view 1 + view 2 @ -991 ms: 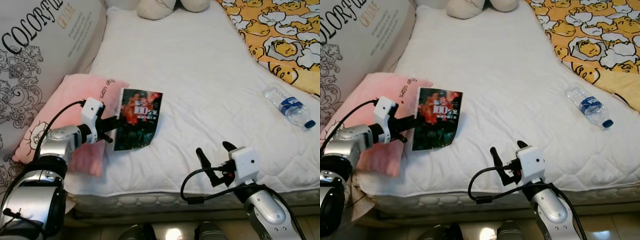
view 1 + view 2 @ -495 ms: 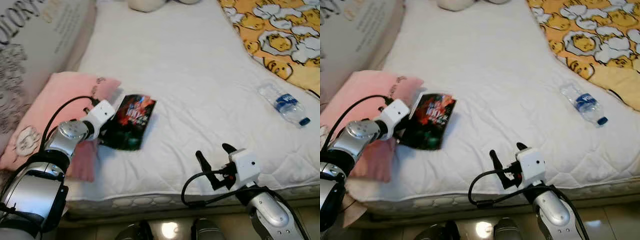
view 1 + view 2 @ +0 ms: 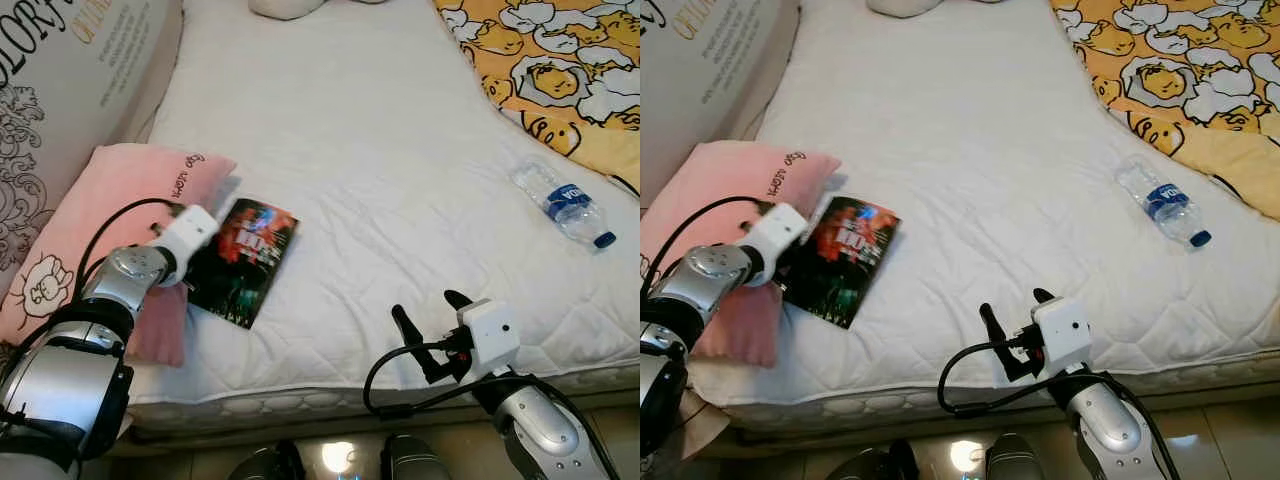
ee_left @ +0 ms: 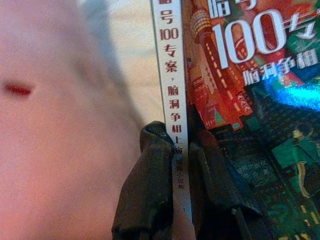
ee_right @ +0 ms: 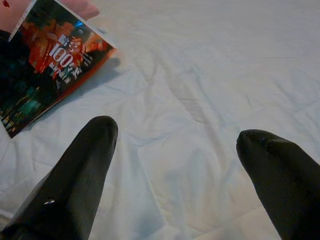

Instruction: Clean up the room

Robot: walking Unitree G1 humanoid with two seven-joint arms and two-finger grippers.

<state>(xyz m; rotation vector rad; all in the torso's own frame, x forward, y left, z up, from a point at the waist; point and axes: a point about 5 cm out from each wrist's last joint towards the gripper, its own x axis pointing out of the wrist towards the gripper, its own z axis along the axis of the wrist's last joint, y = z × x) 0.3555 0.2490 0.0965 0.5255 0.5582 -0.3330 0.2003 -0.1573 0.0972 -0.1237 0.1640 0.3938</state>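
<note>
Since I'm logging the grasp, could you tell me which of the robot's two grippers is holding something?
The left gripper: its fingers pinch the book by the spine beside the pink pillow. The right gripper hangs open above the mattress edge.

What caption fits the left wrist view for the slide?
Left gripper clamped on the white spine of a book with a red and green cover, beside a pink pillow.

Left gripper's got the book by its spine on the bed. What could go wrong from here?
1. The left gripper pinches only the thin spine of the book, so the covers may flop open or the book may slip out when lifted.
2. The book lies against the pink pillow, which could snag or get dragged along.
3. The water bottle lies loose on the mattress and may roll if the bed is bumped.
</note>
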